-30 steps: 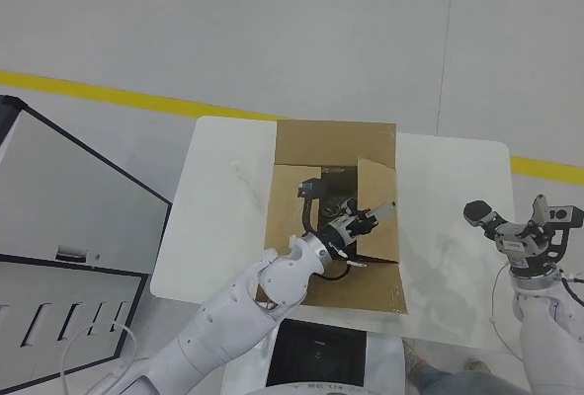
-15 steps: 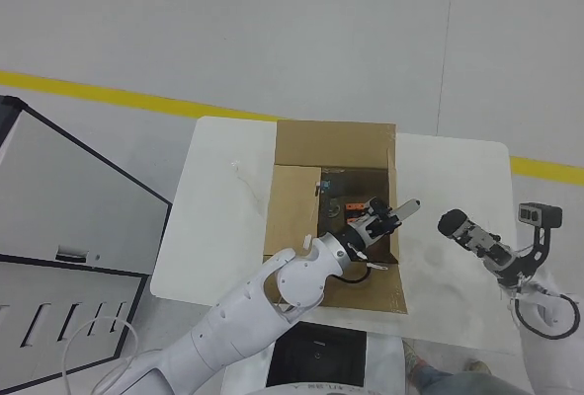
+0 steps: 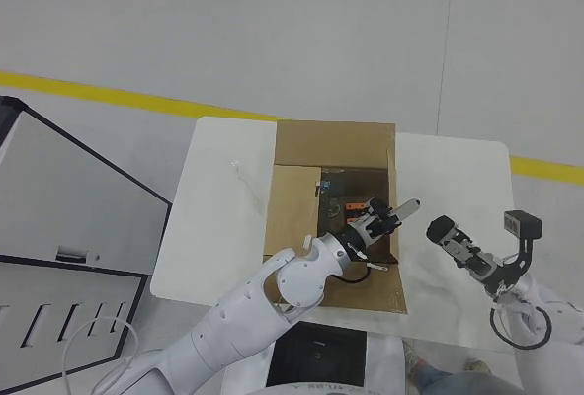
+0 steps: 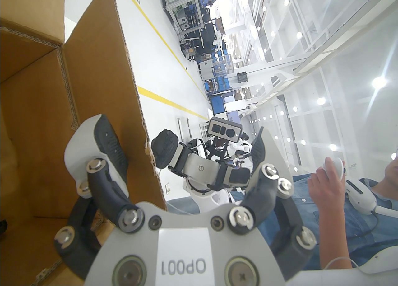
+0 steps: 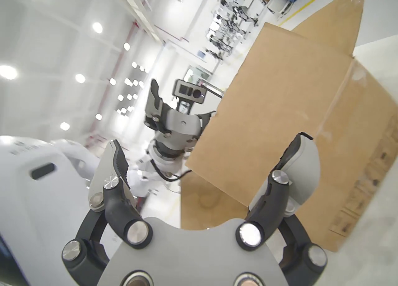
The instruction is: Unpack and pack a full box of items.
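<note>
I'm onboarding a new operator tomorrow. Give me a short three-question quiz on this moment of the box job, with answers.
1. True or false: the left gripper is shut on an item from the box.
2. Where is the right gripper? A) inside the box B) beside the box, above the table C) clamped on the left gripper
3. Fill in: the left gripper, open, straddles the edge of the box's upright ____.
Key: 1 false, it is open and empty. 2 B. 3 flap.
</note>
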